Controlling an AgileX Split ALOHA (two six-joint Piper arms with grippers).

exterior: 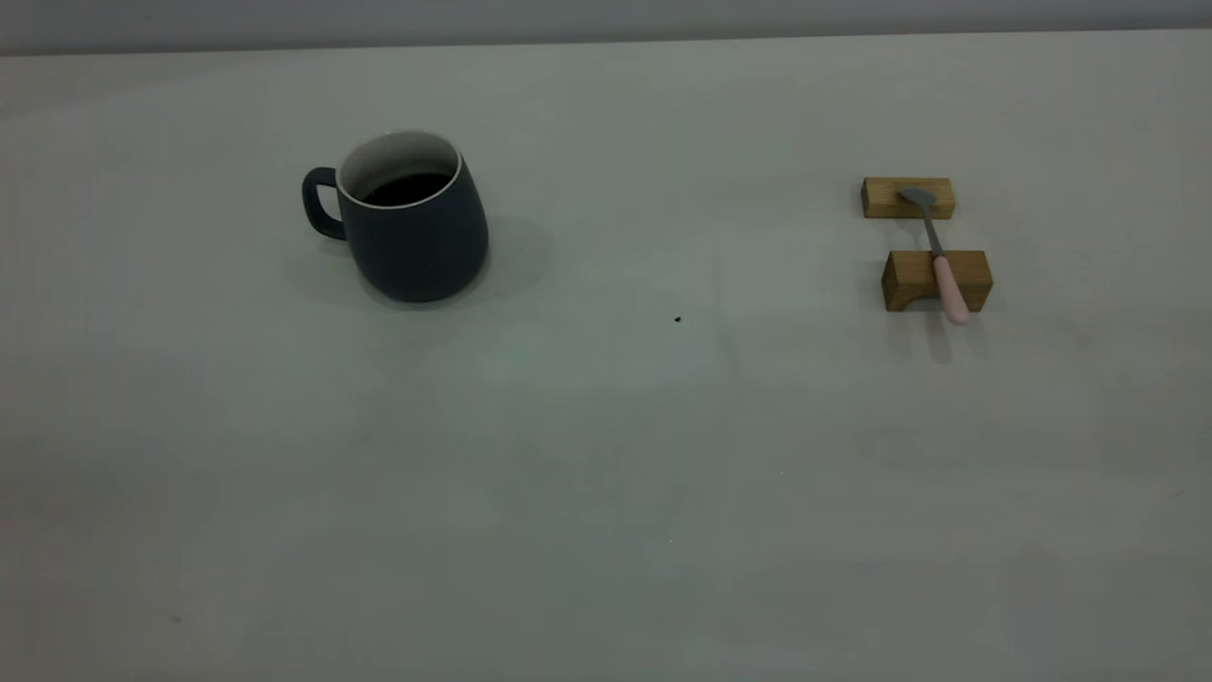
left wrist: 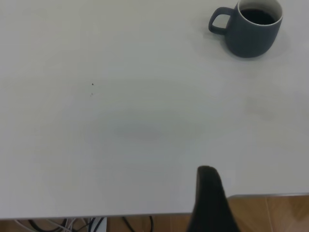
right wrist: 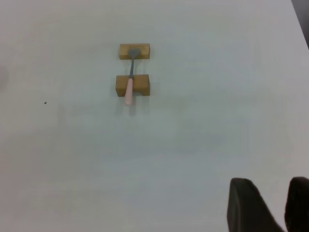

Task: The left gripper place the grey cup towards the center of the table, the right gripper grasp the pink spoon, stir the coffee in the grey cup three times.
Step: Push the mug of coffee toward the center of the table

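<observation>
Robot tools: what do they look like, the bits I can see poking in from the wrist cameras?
Only the tips show. The left tool shows one black, matte, blocky finger with a rounded top. The right tool shows two black fingers with rounded tips and a narrow gap between them. No cables, markings or labels show on either, and the arms themselves are out of sight.

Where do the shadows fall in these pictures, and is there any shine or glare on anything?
Exterior view: the grey cup throws a soft shadow to its right on the table; the pink spoon shadows the table below its handle. Left wrist view: the coffee looks flat and dark, without glare. Right wrist view: even light, faint shadows by the wooden blocks.
</observation>
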